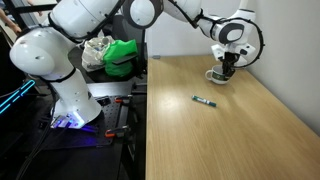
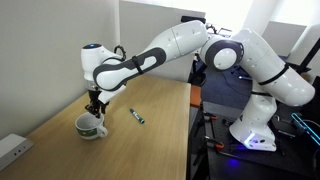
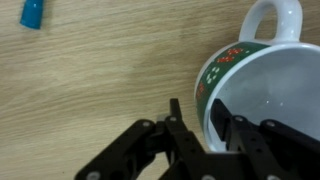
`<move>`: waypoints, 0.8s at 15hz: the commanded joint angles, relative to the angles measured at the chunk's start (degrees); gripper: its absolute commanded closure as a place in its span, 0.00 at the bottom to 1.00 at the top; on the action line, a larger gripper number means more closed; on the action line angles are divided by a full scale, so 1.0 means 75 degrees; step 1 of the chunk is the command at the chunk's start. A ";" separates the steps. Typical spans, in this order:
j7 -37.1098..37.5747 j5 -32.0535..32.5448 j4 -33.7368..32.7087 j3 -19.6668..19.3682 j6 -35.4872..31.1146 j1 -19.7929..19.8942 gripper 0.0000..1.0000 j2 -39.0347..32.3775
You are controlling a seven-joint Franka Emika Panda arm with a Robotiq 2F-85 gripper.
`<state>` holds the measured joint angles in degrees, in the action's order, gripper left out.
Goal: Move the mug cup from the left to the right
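Top left in the wrist view: marker pen (image 3: 32, 12), well apart, no obstacle. Middle: gripper (image 3: 203, 112) straddling the mug cup (image 3: 275, 90) wall, one finger outside, one inside; clamped or loose, cannot tell. Right: cup upright on the table (image 3: 100, 70), handle on the far side. Confirm a firm pinch, lift straight, keep level, carry rightward.

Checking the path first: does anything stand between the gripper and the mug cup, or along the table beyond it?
Nothing separates gripper from mug cup; the jaws straddle its rim. One marker pen lies on the table, apart from the cup.
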<state>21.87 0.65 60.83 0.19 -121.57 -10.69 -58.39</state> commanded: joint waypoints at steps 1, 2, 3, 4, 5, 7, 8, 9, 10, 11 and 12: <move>-0.0044 -0.0025 -0.0655 -0.0080 0.0483 -0.0070 0.92 -0.0307; -0.0052 -0.0029 -0.0735 -0.0075 0.0534 -0.0070 0.98 -0.0349; -0.0048 -0.0026 -0.0817 -0.0077 0.0581 -0.0080 1.00 -0.0392; -0.0050 -0.0023 -0.0894 -0.0078 0.0641 -0.0088 1.00 -0.0433; -0.0045 -0.0018 -0.0972 -0.0083 0.0678 -0.0094 0.98 -0.0467; -0.0018 -0.0003 -0.1097 -0.0102 0.0773 -0.0102 0.98 -0.0532; 0.0029 0.0009 -0.1182 -0.0127 0.0853 -0.0109 0.98 -0.0568; 0.0038 0.0020 -0.1252 -0.0141 0.0909 -0.0109 0.98 -0.0602; 0.0063 0.0026 -0.1310 -0.0163 0.0947 -0.0093 0.98 -0.0625; 0.0084 0.0019 -0.1365 -0.0175 0.0979 -0.0078 0.98 -0.0646; 0.0102 0.0016 -0.1384 -0.0200 0.0966 -0.0050 0.98 -0.0649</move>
<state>21.81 0.67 54.29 0.01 -117.24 -10.99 -61.72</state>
